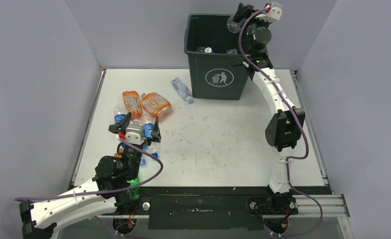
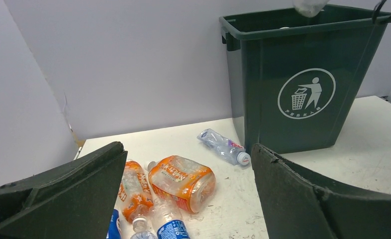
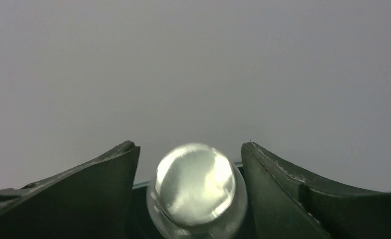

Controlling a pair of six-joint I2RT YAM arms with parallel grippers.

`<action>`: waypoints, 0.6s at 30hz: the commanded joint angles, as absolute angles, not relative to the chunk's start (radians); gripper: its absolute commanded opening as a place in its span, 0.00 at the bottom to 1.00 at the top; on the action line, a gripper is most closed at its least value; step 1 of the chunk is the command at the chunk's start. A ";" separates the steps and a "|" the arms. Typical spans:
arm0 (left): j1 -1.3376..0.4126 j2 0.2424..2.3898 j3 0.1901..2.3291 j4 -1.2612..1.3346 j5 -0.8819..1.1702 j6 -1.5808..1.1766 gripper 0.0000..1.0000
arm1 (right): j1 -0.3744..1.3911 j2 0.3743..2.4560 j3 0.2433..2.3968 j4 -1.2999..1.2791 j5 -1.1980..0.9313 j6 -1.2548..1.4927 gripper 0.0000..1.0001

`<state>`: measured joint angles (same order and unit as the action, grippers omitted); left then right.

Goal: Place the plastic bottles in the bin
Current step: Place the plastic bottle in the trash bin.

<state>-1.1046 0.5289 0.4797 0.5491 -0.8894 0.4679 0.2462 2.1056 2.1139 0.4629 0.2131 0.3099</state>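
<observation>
Clear bottle (image 3: 196, 189) end-on at right tool (image 3: 189, 149), above bin (image 1: 198, 74)

Left arm (image 1: 69, 206) and right arm (image 1: 274, 92) — white tapered links, black rounded joint housings, looping purple cables (image 1: 306, 144), white wrist-camera blocks (image 1: 134, 133), dark wedge-shaped fingers (image 2: 59, 199).

This looks like a robotics lab test cell, not a home or shop. A scuffed white table (image 1: 223, 149) is boxed in on three sides by plain grey panels (image 1: 34, 74). Two cabled robot arms (image 1: 278, 99) are bolted along its near edge on what seems a metal rail (image 1: 333, 204). A litter bin (image 1: 218, 74) and crushed bottles (image 1: 148, 104) are staged toward its far edge.
</observation>
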 commanded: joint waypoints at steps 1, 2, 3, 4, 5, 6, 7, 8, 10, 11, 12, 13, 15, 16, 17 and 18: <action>-1.101 0.539 0.508 0.559 -0.876 0.471 0.96 | 0.272 2.141 2.255 0.414 0.202 0.304 0.84; -1.101 0.542 0.509 0.556 -0.875 0.470 0.96 | 0.278 2.144 2.271 0.384 0.221 0.316 0.87; -1.102 0.546 0.514 0.541 -0.873 0.466 0.96 | 0.280 2.146 2.309 0.334 0.235 0.338 0.89; -1.103 0.550 0.522 0.514 -0.871 0.456 0.96 | 0.285 2.135 2.329 0.306 0.233 0.363 0.91; -1.103 0.555 0.533 0.485 -0.872 0.440 0.96 | 0.295 2.115 2.322 0.304 0.229 0.375 0.93; -1.102 0.563 0.544 0.464 -0.877 0.427 0.96 | 0.308 2.088 2.304 0.307 0.232 0.377 0.94; -1.101 0.576 0.554 0.448 -0.887 0.416 0.96 | 0.324 2.057 2.287 0.310 0.232 0.369 0.94; -1.100 0.583 0.564 0.434 -0.895 0.405 0.96 | 0.342 2.021 2.256 0.323 0.233 0.362 0.95; -1.093 0.604 0.578 0.409 -0.906 0.383 0.96 | 0.387 1.930 2.167 0.369 0.226 0.327 0.95; -1.087 0.610 0.584 0.401 -0.908 0.369 0.96 | 0.414 1.886 2.114 0.387 0.222 0.310 0.95; -1.080 0.615 0.588 0.391 -0.909 0.353 0.96 | 0.444 1.836 2.054 0.400 0.213 0.294 0.95; -1.073 0.620 0.593 0.382 -0.908 0.334 0.96 | 0.471 1.785 1.984 0.417 0.197 0.286 0.95; -1.056 0.629 0.600 0.361 -0.899 0.302 0.96 | 0.518 1.667 1.805 0.480 0.161 0.292 0.96; -1.048 0.637 0.603 0.353 -0.895 0.287 0.96 | 0.546 1.606 1.705 0.521 0.150 0.300 0.96; -1.039 0.646 0.607 0.342 -0.891 0.273 0.96 | 0.564 1.547 1.612 0.543 0.143 0.312 0.97; -1.032 0.657 0.611 0.331 -0.889 0.253 0.96 | 0.583 1.499 1.529 0.551 0.135 0.329 0.97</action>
